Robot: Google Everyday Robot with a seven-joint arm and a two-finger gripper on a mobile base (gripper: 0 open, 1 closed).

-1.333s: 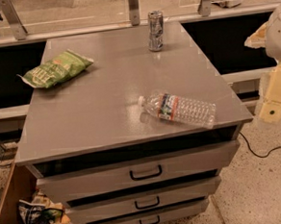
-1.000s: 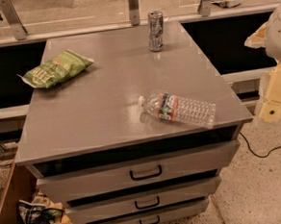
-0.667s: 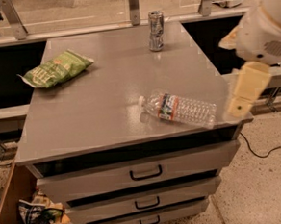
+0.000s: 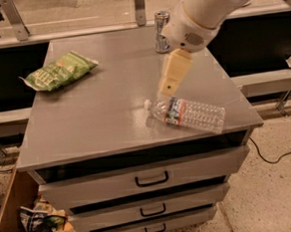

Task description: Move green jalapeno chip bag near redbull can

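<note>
The green jalapeno chip bag [image 4: 59,70] lies flat at the far left of the grey cabinet top [image 4: 106,120]. The redbull can [image 4: 161,32] stands upright at the back middle, partly behind my white arm [image 4: 203,11]. My gripper [image 4: 172,73] hangs from the arm over the middle of the top, just above the cap end of the water bottle, well to the right of the bag. It holds nothing that I can see.
A clear plastic water bottle [image 4: 190,115] lies on its side at the front right of the top. The cabinet has several drawers [image 4: 150,180] below. A cardboard box with clutter [image 4: 28,221] sits on the floor at the left. A rail runs behind.
My arm has swung in from the right edge to over the middle of the top, with the gripper now above the bottle's cap. The view has not shifted. Bag, can and bottle have not moved.
</note>
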